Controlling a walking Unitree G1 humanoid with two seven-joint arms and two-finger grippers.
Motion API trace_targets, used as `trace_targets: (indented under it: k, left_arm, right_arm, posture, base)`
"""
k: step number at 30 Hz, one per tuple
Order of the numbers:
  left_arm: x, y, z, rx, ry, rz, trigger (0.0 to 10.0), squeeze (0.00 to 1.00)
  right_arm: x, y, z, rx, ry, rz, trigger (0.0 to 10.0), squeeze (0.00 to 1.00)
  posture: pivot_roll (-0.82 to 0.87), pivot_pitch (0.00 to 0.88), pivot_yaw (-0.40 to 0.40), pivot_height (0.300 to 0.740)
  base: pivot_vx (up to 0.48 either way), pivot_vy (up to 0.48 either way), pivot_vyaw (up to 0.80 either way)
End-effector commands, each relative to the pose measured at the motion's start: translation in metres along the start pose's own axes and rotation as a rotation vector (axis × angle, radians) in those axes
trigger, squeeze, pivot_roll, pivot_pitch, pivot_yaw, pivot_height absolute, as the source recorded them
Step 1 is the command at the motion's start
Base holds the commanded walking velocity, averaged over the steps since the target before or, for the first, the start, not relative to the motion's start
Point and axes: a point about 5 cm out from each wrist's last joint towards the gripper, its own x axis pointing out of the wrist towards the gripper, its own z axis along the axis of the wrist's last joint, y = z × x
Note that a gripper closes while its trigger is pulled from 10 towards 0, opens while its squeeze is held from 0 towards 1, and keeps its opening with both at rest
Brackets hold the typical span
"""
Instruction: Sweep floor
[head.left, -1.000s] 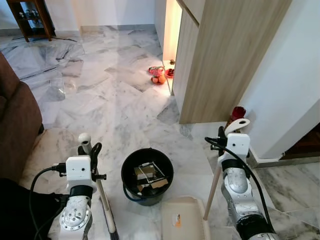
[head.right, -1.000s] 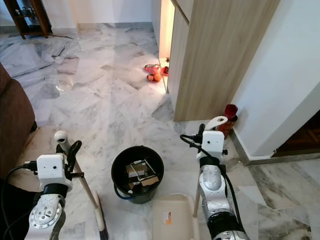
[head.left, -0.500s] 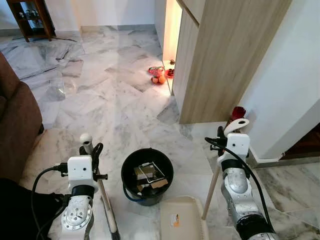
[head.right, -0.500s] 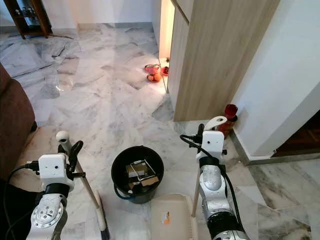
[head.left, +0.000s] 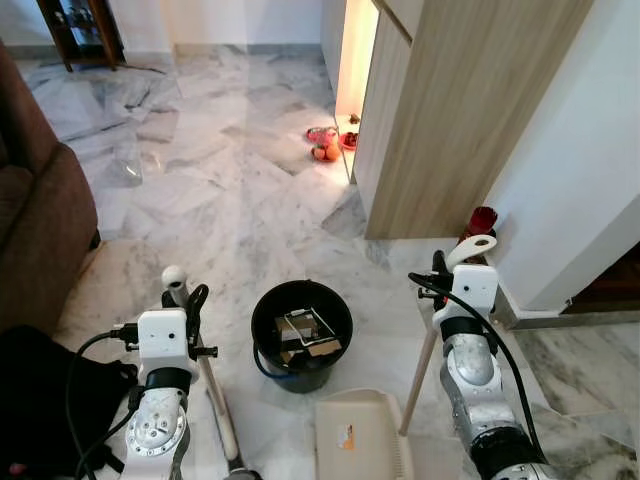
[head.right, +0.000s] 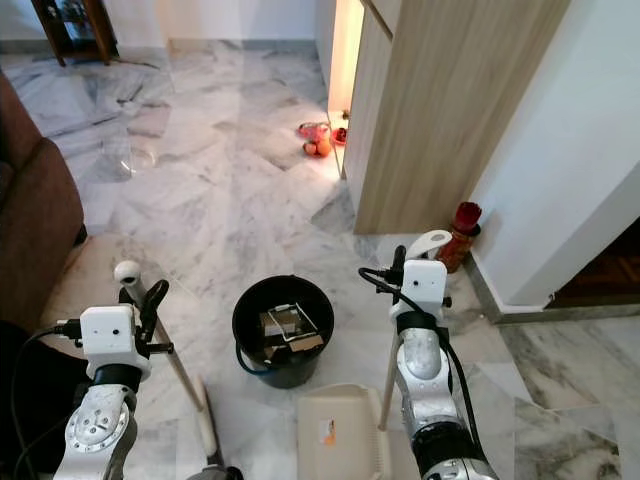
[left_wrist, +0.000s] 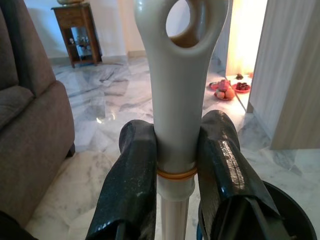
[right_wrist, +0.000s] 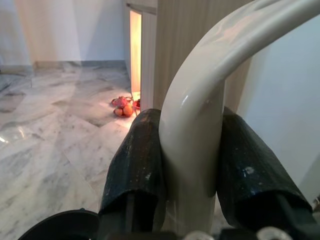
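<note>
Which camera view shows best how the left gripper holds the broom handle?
The left wrist view: both black fingers press the sides of the cream broom handle just below its hanging hole. The eye views show the left gripper from above, near the handle's top.

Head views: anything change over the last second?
The camera and both grippers shifted, bringing more of the brown sofa into view. Nothing was let go: the left gripper stays shut on the broom handle, the right gripper on the dustpan handle. The black bucket kept its place, but the dustpan moved back, away from it.
</note>
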Motion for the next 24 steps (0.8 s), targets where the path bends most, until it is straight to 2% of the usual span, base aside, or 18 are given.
trace_targets:
  k: [1, 14, 24]
  left_arm:
    - [-0.0002, -0.0022, 0.0044, -0.004, -0.030, -0.019, 10.0, 0.00]
    - [0.0012, -0.0027, 0.0040, -0.002, -0.028, -0.020, 10.0, 0.00]
    - [0.0009, -0.0023, 0.0030, 0.000, -0.024, -0.011, 10.0, 0.00]
  right_arm:
    - [0.0026, -0.0041, 0.0045, 0.005, -0.026, -0.013, 10.0, 0.00]
    - [0.0030, -0.0042, 0.0044, 0.006, -0.025, -0.014, 10.0, 0.00]
    - [0.0031, -0.0051, 0.0032, 0.018, -0.018, -0.015, 10.0, 0.00]
  posture:
    - [0.12, 0.064, -0.028, 0.740]
    - [0.12, 0.071, -0.030, 0.740]
    - [0.12, 0.073, -0.037, 0.740]
  base:
    - [-0.262, 0.000, 0.00]
    - [-0.260, 0.000, 0.00]
    - [0.000, 0.000, 0.00]
